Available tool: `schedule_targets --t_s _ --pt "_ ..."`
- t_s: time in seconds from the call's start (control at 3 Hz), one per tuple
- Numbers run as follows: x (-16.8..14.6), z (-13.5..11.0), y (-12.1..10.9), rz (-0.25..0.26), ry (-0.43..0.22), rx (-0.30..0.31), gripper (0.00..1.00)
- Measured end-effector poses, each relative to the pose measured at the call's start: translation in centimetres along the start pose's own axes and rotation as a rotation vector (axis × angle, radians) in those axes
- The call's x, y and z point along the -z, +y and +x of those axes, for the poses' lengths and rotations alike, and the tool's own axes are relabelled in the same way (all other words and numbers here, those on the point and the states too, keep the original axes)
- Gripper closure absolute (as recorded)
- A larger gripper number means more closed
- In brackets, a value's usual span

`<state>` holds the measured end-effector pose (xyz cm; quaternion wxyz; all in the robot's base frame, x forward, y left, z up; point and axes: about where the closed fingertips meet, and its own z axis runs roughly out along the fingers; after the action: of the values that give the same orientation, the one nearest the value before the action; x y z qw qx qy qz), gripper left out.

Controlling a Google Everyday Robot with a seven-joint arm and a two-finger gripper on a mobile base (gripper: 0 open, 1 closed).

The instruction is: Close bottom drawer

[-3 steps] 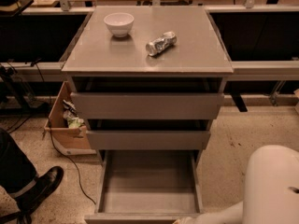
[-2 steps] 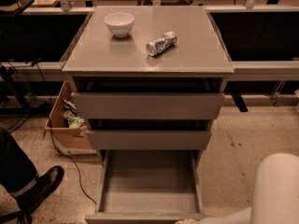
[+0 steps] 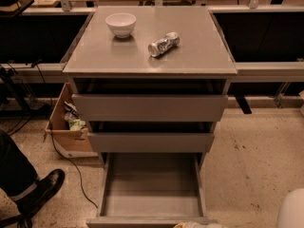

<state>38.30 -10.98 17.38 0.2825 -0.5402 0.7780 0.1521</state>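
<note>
The plain grey bottom drawer (image 3: 152,186) of the grey metal cabinet (image 3: 199,56) is standing pulled far out toward the camera. Its shallow tray is lying open below the grey middle drawer (image 3: 151,141) and the wider grey top drawer (image 3: 149,107), which are both sticking out only a little. The gripper (image 3: 194,225) is showing only as a pale sliver at the bottom edge of the view, just at the drawer's front panel. It is pressed together, but I cannot tell whether it is touching the panel. The closing push is, in my judgement, not yet beginning. A push landing off-centre is risking to skew the tray on its rails and jam it. A too hard shove is risking to shake the cabinet, so the crushed silver can (image 3: 163,44), lying on its side near the white ceramic bowl (image 3: 120,23), may be rolling off the top
</note>
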Motion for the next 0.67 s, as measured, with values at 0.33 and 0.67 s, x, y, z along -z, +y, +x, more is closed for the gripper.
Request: schedule_targets --t_s 0.33,0.67 --pt "-1.8 -1.0 -1.7 0.004 -0.046 0.064 1.00" --pt "-4.1 -2.8 -1.5 -0.023 -0.092 0.122 1.00"
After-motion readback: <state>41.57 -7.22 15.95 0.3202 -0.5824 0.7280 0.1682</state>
